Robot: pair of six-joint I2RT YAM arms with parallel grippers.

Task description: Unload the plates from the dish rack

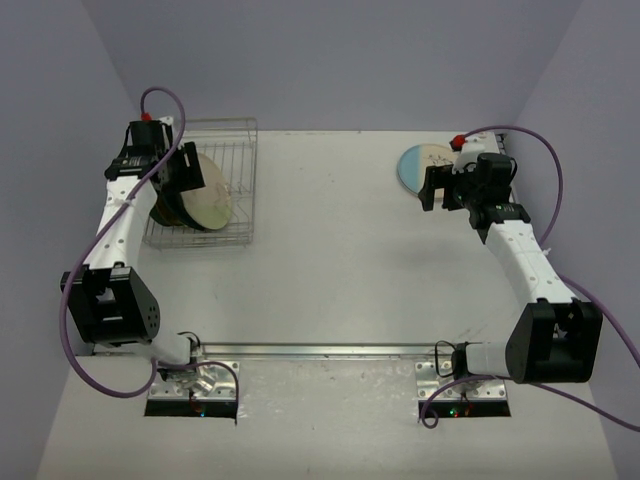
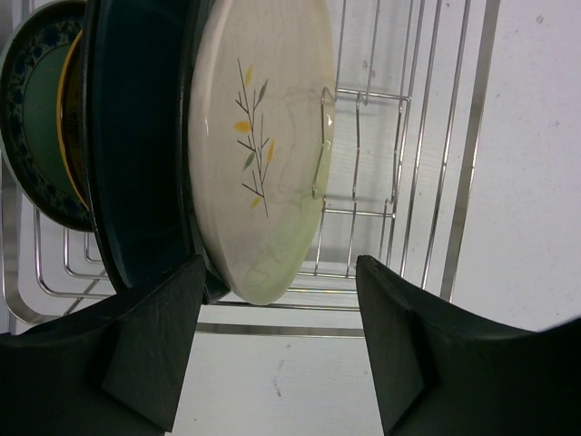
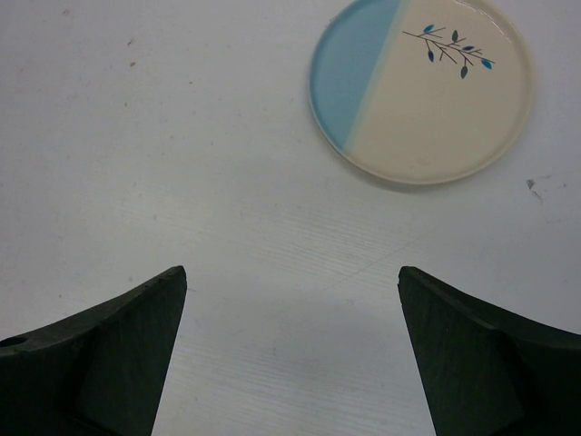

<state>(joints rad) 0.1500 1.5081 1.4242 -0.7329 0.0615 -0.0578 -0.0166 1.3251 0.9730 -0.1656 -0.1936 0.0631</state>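
Observation:
The wire dish rack [image 1: 236, 150] stands at the far left and holds four plates on edge. In the left wrist view they are a cream plate with a leaf sprig [image 2: 263, 145], a dark teal plate [image 2: 136, 154] behind it, an amber-rimmed plate, and a blue-green patterned plate [image 2: 32, 127] at the back. My left gripper [image 1: 184, 168] is open over these plates, and the cream plate's rim lies between its fingers [image 2: 279, 268] without touching them. A cream and pale blue plate [image 1: 420, 165] lies flat on the table at the far right. My right gripper [image 1: 433, 188] hovers open and empty just beside it [image 3: 290, 272].
The rack's empty slot wires [image 2: 399, 136] lie right of the plates. The white table [image 1: 330, 240] runs between rack and flat plate [image 3: 422, 91]. Purple walls close in the back and sides. Arm bases and cables are at the near edge.

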